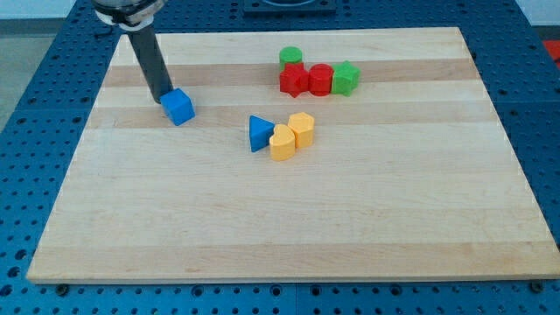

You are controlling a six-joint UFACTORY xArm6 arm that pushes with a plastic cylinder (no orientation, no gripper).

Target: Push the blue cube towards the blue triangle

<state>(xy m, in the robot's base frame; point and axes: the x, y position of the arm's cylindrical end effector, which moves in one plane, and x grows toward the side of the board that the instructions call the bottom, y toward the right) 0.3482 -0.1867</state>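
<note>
A pale wooden board (289,219) with darker grain bands lies on a blue perforated table (35,79) dotted with holes, visible from nine through twelve to three o'clock, under even, soft light.

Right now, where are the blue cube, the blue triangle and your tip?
blue cube (179,107), camera view, middle of its front face.
blue triangle (259,133), camera view, centre of its facing side.
my tip (163,97), camera view, rod's very end, touching the cube's left.

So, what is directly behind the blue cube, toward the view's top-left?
My tip stands there, at the blue cube's upper-left edge, seemingly touching it. The rod rises from that spot and covers a strip of the wooden board behind it. No other block shows there.
</note>
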